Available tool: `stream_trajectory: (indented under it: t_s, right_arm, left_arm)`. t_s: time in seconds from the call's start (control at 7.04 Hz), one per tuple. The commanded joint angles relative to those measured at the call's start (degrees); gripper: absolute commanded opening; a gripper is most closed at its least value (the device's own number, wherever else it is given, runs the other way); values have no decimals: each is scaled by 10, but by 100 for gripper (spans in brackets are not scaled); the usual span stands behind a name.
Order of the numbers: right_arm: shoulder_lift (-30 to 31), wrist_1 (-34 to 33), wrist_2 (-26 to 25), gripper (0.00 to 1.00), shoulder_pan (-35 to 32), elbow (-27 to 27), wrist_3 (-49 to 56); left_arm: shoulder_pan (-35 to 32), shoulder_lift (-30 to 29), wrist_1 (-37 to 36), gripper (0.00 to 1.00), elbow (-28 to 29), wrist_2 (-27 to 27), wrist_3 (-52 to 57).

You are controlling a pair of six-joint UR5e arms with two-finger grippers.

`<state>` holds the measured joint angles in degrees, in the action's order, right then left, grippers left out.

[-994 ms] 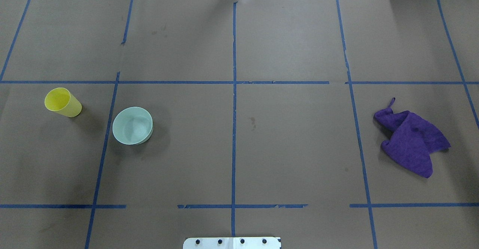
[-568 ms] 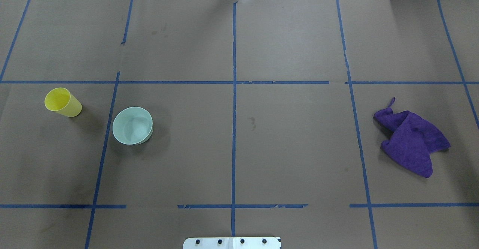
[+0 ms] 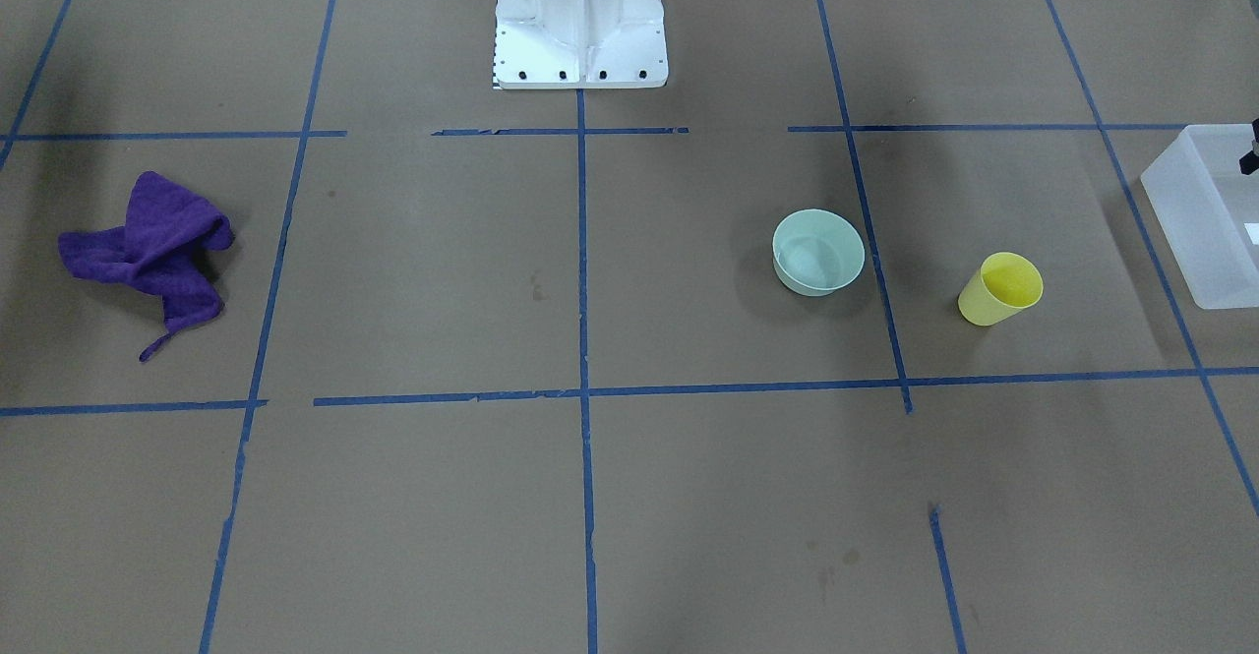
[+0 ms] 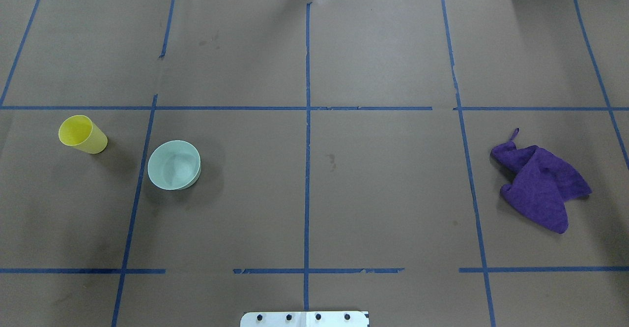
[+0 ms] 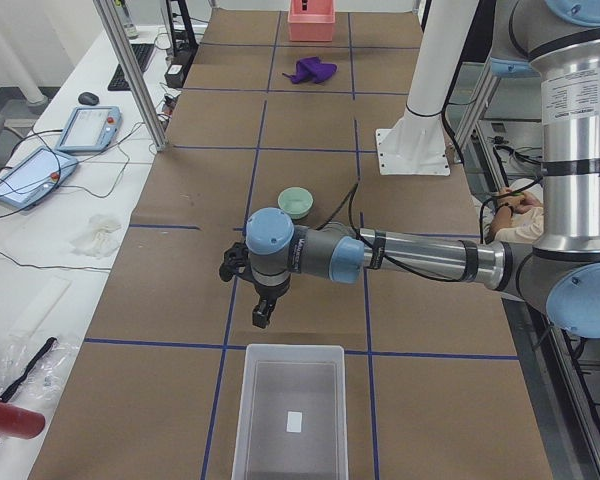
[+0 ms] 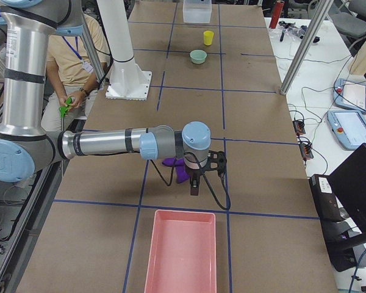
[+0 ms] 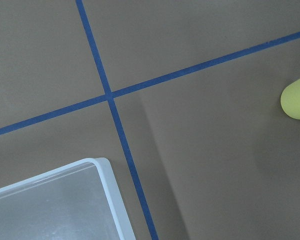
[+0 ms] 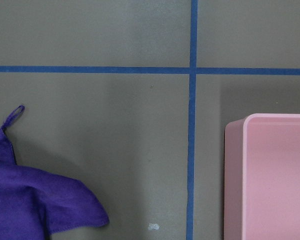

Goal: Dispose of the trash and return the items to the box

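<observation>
The yellow cup stands upright at the table's left; it also shows in the front view and at the left wrist view's right edge. The mint-green bowl stands upright beside it, empty. The frosted-white box sits at the table's left end, its corner in the left wrist view. My left gripper hangs between cup and box. My right gripper hangs between the purple cloth and the pink bin. Both grippers show clearly only in the side views, so I cannot tell whether either is open or shut.
A pink bin sits at the table's right end, its corner in the right wrist view. The white pedestal base stands at the robot's edge. Blue tape lines cross the brown table. A seated person is beside the robot.
</observation>
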<state>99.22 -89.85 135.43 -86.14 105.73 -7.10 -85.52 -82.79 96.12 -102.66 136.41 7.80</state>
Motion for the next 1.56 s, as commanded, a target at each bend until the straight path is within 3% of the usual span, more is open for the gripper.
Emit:
stream_trajectory:
  t_s: [0.0, 0.57, 0.85, 1.14, 1.42]
  right_arm:
    - [1, -1, 6, 100, 0, -1, 0]
    - [0, 1, 24, 100, -1, 2, 1]
    - [-2, 1, 22, 100, -1, 1, 1]
    - [-4, 2, 22, 100, -1, 1, 1]
    - [-4, 2, 22, 100, -1, 2, 0]
  left_arm:
    - [1, 0, 44, 100, 5, -2, -16]
    - [1, -2, 47, 100, 11, 1, -31]
    - [18, -6, 63, 100, 12, 1, -87]
    - [61, -11, 141, 100, 14, -1, -217]
    - [106, -49, 148, 100, 34, -6, -278]
